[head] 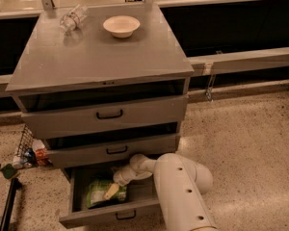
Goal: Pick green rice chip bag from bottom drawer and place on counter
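The green rice chip bag (97, 193) lies in the open bottom drawer (111, 217), towards its left side. My gripper (111, 190) reaches down into the drawer from the right and sits over the bag's right edge, touching or just above it. My white arm (180, 191) fills the space in front of the drawer's right half. The grey counter (96, 57) tops the cabinet above.
A white bowl (121, 25) stands and a clear plastic bottle (72, 17) lies on its side at the back of the counter. The two upper drawers (108, 114) are slightly ajar. A wire basket with small items (26, 150) and a black stand (8, 203) sit on the floor at the left.
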`<state>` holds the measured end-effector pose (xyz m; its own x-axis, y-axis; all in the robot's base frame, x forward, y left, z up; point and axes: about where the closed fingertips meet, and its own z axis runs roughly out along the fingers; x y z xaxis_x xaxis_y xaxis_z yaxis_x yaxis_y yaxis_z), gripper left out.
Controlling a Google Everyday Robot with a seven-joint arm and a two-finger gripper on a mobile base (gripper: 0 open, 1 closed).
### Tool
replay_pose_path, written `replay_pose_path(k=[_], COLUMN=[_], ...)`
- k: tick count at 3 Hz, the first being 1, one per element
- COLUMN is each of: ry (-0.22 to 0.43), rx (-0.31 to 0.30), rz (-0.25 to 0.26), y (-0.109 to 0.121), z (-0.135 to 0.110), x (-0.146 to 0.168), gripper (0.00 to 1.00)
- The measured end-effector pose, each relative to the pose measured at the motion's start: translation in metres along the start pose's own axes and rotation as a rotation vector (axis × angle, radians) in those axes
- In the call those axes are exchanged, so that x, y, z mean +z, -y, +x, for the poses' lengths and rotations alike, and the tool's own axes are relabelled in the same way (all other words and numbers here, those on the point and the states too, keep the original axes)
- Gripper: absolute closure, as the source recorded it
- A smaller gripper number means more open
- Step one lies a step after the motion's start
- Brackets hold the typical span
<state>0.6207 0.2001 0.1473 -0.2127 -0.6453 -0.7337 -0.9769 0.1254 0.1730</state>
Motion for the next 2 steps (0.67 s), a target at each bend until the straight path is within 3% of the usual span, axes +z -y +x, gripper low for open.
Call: replay_pose_path(k=[1,2], ry=[0.022,0.095], rx=[0.001,0.018], rz=[-0.038,-0.068], y=[-0.0104,-0.0172], z=[-0.0029,-0.0011], x=[0.0064,0.0076], gripper=[0.17,0.49])
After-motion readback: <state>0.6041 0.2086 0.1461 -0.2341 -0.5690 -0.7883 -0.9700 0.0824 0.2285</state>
